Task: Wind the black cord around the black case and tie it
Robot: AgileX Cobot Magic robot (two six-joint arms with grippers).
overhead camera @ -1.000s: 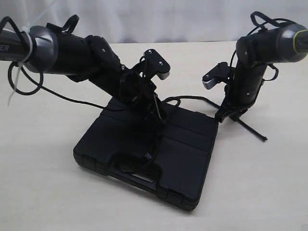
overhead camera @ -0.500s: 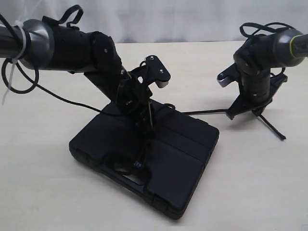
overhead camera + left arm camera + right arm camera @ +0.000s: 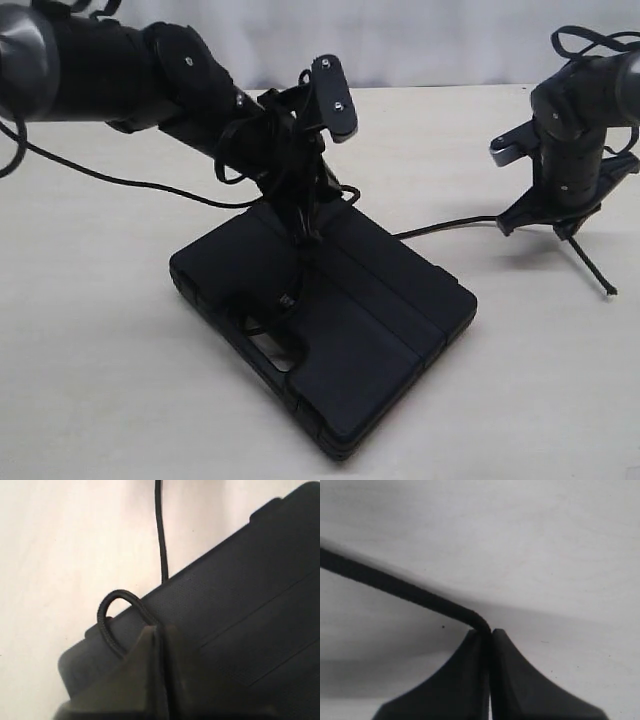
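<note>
Black case is laid flat at ctr-bottom of ext. view. Left gripper is seen w/ jaws together, clamped on a loop of black cord over case top. Right gripper is pinched on cord at right, off case.

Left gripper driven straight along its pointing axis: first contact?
Likely the flat matte black plastic case, right under the left gripper shut on the thin black braided cord; gap unclear.
</note>
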